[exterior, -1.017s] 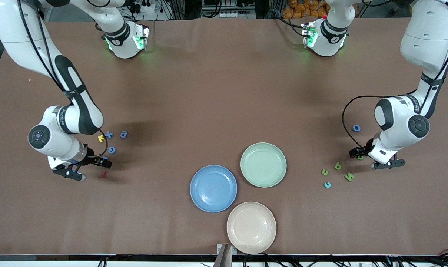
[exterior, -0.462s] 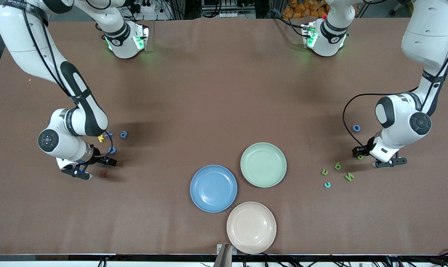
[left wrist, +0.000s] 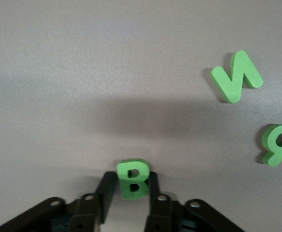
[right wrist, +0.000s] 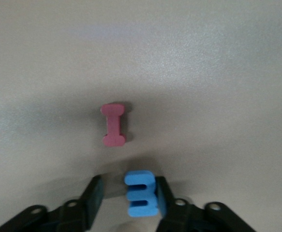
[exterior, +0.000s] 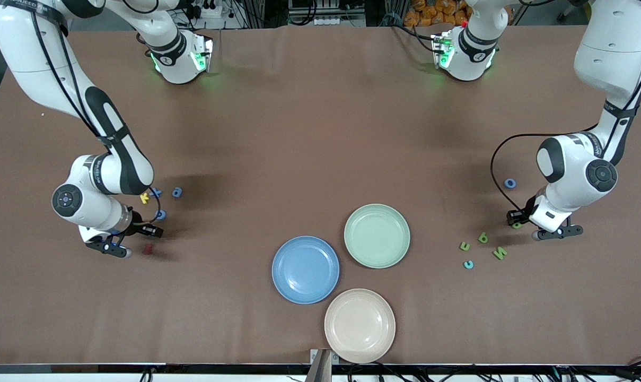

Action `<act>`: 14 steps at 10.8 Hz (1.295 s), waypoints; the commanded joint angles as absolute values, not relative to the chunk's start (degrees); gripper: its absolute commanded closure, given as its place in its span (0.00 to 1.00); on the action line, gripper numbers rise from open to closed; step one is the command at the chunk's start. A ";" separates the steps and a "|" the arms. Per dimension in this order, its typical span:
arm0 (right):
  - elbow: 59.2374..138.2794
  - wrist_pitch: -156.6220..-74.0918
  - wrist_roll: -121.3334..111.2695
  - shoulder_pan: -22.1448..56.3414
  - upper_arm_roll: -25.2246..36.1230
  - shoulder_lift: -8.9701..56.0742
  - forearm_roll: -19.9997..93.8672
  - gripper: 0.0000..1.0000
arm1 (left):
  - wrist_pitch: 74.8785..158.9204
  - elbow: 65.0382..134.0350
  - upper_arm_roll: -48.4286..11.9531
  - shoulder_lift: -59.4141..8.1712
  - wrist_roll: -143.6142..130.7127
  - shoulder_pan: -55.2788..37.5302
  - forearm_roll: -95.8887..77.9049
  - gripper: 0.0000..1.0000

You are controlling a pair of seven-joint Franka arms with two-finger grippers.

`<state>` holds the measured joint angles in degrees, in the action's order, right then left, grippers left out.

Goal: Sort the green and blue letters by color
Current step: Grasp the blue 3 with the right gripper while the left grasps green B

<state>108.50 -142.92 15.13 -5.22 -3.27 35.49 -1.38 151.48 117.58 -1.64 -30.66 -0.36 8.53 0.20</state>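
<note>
My left gripper [exterior: 516, 225] is low over the table at the left arm's end, shut on a green letter B [left wrist: 131, 169], with a pad against each side. More green letters [exterior: 482, 237] [exterior: 499, 253] [exterior: 464, 245] lie nearer the front camera, and a blue ring letter [exterior: 510, 183] lies farther back. At the right arm's end my right gripper [right wrist: 128, 188] is open around a blue letter [right wrist: 141, 198]. One pad touches it and the other stands apart. Other blue letters [exterior: 177, 192] [exterior: 160, 215] lie close by.
A blue plate [exterior: 305, 269], a green plate [exterior: 377, 235] and a beige plate [exterior: 359, 325] sit empty mid-table, near the front edge. A dark red letter [right wrist: 113, 124] lies just past the right gripper's tips. A yellow letter [exterior: 145, 198] and a teal letter [exterior: 467, 264] lie among the others.
Both grippers' fingers have drawn in, the left onto the green B, the right partway around the blue letter. The right arm shifted slightly toward the table's middle a second ago.
</note>
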 commanded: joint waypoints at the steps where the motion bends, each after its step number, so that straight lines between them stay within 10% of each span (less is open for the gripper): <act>1: 109.34 -142.74 12.66 -5.89 -3.52 35.60 -2.02 1.00 | 153.28 118.30 -1.67 -30.59 -0.70 8.35 0.62 0.89; 14: 97.84 -135.19 42.68 9.21 -4.04 35.59 -1.14 1.00 | 146.34 109.18 8.08 -26.09 -31.35 -30.12 -7.72 0.95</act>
<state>101.56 -138.49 36.09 6.75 -4.28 35.03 -1.38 147.19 113.60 4.51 -22.96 -26.13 -22.61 -3.90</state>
